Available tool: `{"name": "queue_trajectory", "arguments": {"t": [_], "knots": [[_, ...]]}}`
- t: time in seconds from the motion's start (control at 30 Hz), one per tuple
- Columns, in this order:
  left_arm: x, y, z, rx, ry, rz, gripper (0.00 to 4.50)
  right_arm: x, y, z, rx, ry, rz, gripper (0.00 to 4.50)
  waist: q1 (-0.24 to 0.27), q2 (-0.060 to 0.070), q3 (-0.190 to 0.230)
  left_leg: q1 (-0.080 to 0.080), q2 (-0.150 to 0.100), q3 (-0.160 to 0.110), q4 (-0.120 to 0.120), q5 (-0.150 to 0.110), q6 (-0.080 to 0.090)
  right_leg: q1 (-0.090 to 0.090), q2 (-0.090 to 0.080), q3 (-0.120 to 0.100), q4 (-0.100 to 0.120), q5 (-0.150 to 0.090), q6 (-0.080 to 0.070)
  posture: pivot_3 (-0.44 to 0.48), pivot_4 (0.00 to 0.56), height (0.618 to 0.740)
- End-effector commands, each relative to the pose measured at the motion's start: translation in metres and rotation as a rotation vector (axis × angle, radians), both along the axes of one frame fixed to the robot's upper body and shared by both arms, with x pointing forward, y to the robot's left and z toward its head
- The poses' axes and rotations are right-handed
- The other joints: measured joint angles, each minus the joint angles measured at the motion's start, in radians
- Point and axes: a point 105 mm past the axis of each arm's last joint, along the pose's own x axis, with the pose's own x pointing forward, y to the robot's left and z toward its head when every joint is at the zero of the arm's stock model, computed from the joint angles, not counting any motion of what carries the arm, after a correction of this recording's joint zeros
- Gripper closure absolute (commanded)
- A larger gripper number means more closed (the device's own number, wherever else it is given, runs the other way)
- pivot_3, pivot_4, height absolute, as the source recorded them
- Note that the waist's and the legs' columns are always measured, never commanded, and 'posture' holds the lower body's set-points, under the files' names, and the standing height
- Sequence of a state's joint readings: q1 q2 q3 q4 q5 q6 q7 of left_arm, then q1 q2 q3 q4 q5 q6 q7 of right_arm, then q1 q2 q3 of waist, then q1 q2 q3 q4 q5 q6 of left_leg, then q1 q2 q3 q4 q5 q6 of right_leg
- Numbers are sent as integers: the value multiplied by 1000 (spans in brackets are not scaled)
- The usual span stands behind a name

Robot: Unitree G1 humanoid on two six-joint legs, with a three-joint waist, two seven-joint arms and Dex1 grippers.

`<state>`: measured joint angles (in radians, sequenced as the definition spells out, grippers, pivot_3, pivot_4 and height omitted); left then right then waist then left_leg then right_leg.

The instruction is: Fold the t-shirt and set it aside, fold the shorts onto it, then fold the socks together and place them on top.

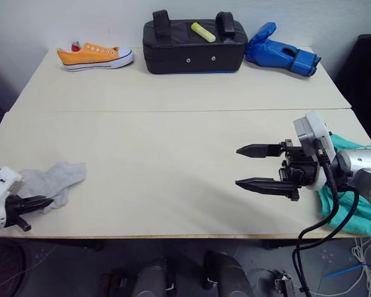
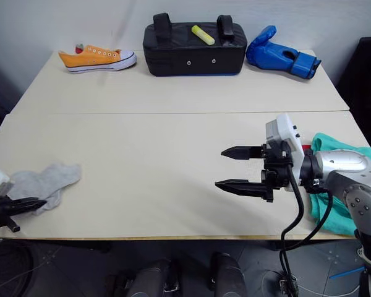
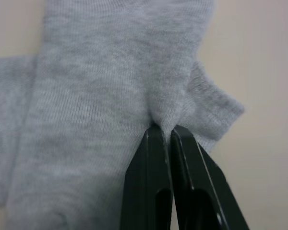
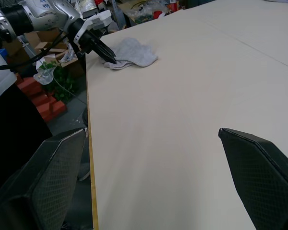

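Observation:
The light grey socks [image 1: 52, 180] lie crumpled near the table's front left corner. My left gripper [image 1: 47, 200] is shut on a pinched fold of the sock cloth [image 3: 110, 72]; the right wrist view shows the same grip from across the table [image 4: 110, 58]. My right gripper [image 1: 237, 166] hovers open over bare tabletop at the right, fingers pointing left, nothing between them. Behind it, at the table's right edge, the teal shorts [image 2: 324, 143] lie bunched under the arm. The t-shirt is hidden.
Along the table's far edge sit an orange sneaker [image 1: 94, 55], a black padded bag [image 1: 195, 43] with a yellow marker [image 1: 203, 31] on top, and a blue glove [image 1: 281, 52]. A seam [image 1: 173, 111] crosses the cream tabletop.

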<state>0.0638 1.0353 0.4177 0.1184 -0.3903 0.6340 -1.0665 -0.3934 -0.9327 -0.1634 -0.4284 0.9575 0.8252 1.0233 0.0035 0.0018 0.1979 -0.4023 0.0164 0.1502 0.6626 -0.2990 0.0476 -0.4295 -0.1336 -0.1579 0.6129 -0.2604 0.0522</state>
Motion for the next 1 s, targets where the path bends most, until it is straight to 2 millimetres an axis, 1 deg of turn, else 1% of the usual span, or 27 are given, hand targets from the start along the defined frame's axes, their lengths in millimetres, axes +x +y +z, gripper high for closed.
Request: {"name": "queue_trajectory", "arguments": {"t": [0.03, 0.07, 0.13, 0.17, 0.23, 0.27, 0.3, 0.4, 0.47, 0.53, 0.63, 0.67, 0.7, 0.73, 0.87, 0.93, 1.0], "knots": [[2, -79, 14, -135, 3, -178, 4470, -2, -4, 2, -32, -54, -16, 0, 8, -1, 0, -1, 0, 0, 0, 0, 0, 0, 0, 0, -1, 1, 1, 0, 150, 740], [7, -104, 21, -176, -26, -216, 4470, 0, -6, -2, -47, -59, -31, 0, 12, -2, 0, -2, 0, 0, 1, 0, 0, 0, 0, 0, -2, 1, 2, 0, 150, 740], [13, -132, 31, -228, -54, -239, 4470, 2, -7, -6, -64, -68, -47, 0, 19, -3, 1, -2, -1, 0, 2, 1, 1, 1, 0, 0, -2, 2, 4, 0, 150, 740], [20, -150, 35, -266, -59, -237, 4470, 3, -8, -8, -72, -69, -59, 0, 20, -4, 0, -2, -1, 0, 2, 2, 2, 1, 0, 0, -1, 2, 4, 0, 150, 740], [42, -187, 35, -234, -67, -222, 4470, 6, -9, -13, -87, -74, -85, 0, 24, -4, 0, -2, -1, 0, 3, 3, 3, 2, 1, 0, 0, 3, 5, 0, 150, 740], [52, -199, 33, -195, -76, -202, 4470, 8, -9, -14, -90, -77, -100, 0, 27, -4, 0, -2, -2, -1, 4, 5, 5, 3, 2, 0, 0, 3, 5, 0, 150, 740], [58, -204, 31, -166, -79, -183, 4470, 9, -9, -15, -91, -79, -108, 0, 27, -5, 0, -2, -3, -1, 4, 7, 6, 3, 2, 0, 0, 4, 6, 0, 150, 740], [72, -241, 22, -191, -40, -171, 4470, 15, -10, -18, -111, -100, -143, 0, 17, -6, 0, -1, -3, 2, 3, 9, 9, 4, 3, 1, 0, 5, 7, 0, 150, 740], [78, -255, 16, -176, -12, -147, 4470, 19, -11, -20, -124, -111, -165, 0, 16, -8, 1, -1, -2, 2, 3, 9, 10, 3, 4, 1, 0, 5, 7, 0, 150, 740], [84, -269, 14, -177, 14, -139, 4470, 23, -14, -22, -139, -124, -190, 0, 21, -9, 1, -1, -2, 2, 3, 10, 9, 3, 4, 0, 0, 4, 6, 0, 150, 740], [87, -282, 18, -183, 15, -153, 4470, 28, -16, -26, -163, -147, -222, 0, 24, -9, 1, -2, -2, 1, 4, 11, 9, 3, 4, 0, 0, 4, 6, 0, 150, 740], [86, -286, 20, -196, 17, -170, 3990, 30, -16, -26, -166, -154, -230, 0, 24, -9, 1, -2, -2, 0, 4, 11, 10, 3, 4, 0, 0, 4, 6, 0, 150, 740], [83, -288, 22, -213, 25, -191, 3803, 31, -15, -27, -168, -158, -234, 0, 23, -9, 1, -2, -2, 0, 4, 11, 10, 3, 3, 0, 0, 4, 6, 0, 150, 740], [79, -288, 23, -216, 32, -215, 3498, 31, -15, -27, -171, -163, -236, 0, 23, -9, 1, -2, -2, 0, 4, 11, 10, 3, 3, 0, 0, 4, 6, 0, 150, 740], [67, -271, 34, -217, 36, -273, 2200, 32, -15, -30, -201, -185, -241, 0, 20, -9, 1, -2, -2, 0, 4, 11, 9, 3, 3, 0, 0, 4, 5, 0, 150, 740], [55, -263, 48, -242, 16, -361, 1552, 32, -15, -32, -212, -195, -236, 0, 17, -9, 2, -2, -2, 0, 4, 11, 8, 2, 4, 0, 1, 4, 5, 0, 150, 740], [43, -251, 56, -213, -17, -454, 911, 32, -12, -33, -225, -213, -220, 0, 15, -9, 2, -2, -1, 0, 4, 11, 7, 2, 4, 0, 2, 3, 4, 0, 150, 740]]}}
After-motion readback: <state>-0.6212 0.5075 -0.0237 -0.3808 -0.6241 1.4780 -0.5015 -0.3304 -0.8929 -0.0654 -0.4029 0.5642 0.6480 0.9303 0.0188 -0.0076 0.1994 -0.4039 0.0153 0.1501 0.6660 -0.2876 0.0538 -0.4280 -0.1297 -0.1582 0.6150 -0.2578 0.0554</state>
